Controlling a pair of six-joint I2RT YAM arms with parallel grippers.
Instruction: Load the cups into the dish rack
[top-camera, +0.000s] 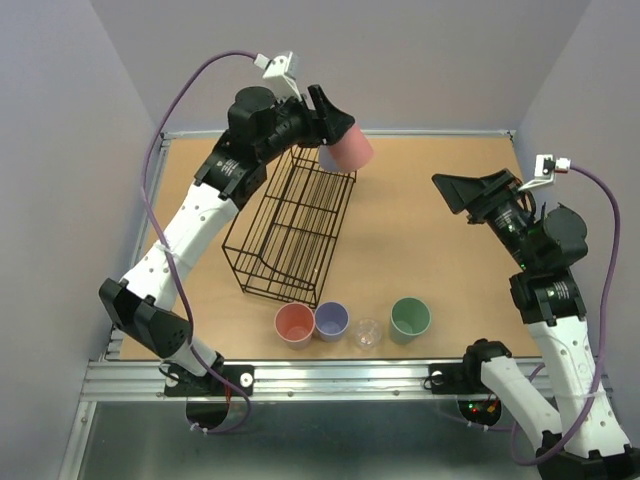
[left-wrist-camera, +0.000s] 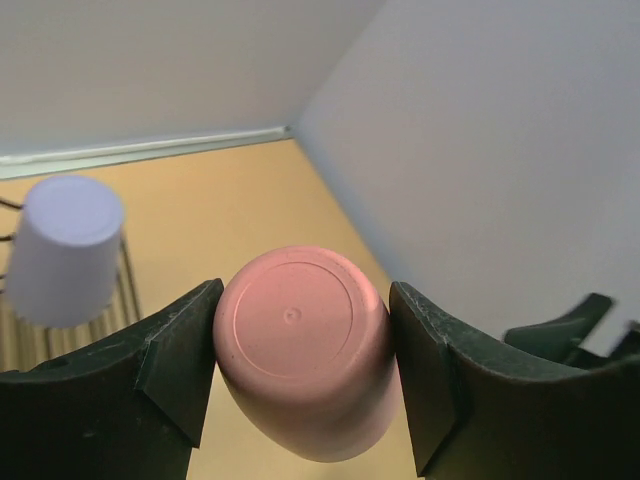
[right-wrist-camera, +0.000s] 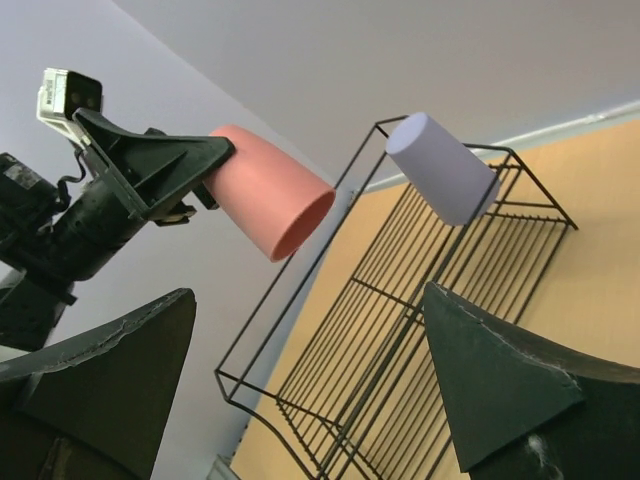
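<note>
The salmon-pink cup (top-camera: 349, 150) hangs in the air over the far end of the dish rack (top-camera: 290, 225), tilted with its base toward the wrist and its open mouth slanting down toward the wires, clear of them. The left gripper (left-wrist-camera: 302, 345) clamps it by the sides, one finger pressed on each flank. Just beside it, a lavender cup (right-wrist-camera: 443, 168) sits upside down at the rack's far end, leaning against the top bar. The rack itself lies lengthwise on the left half of the wooden table (top-camera: 440, 250). Near its close end, four more cups stand upright in a row: another pink cup (top-camera: 295, 324) touching a second lavender cup (top-camera: 331, 321), then the clear cup (top-camera: 367, 333) and the green cup (top-camera: 410, 319). Well apart on the right, the right gripper (top-camera: 462, 193) hovers above the table with its jaws spread wide, holding nothing.
</note>
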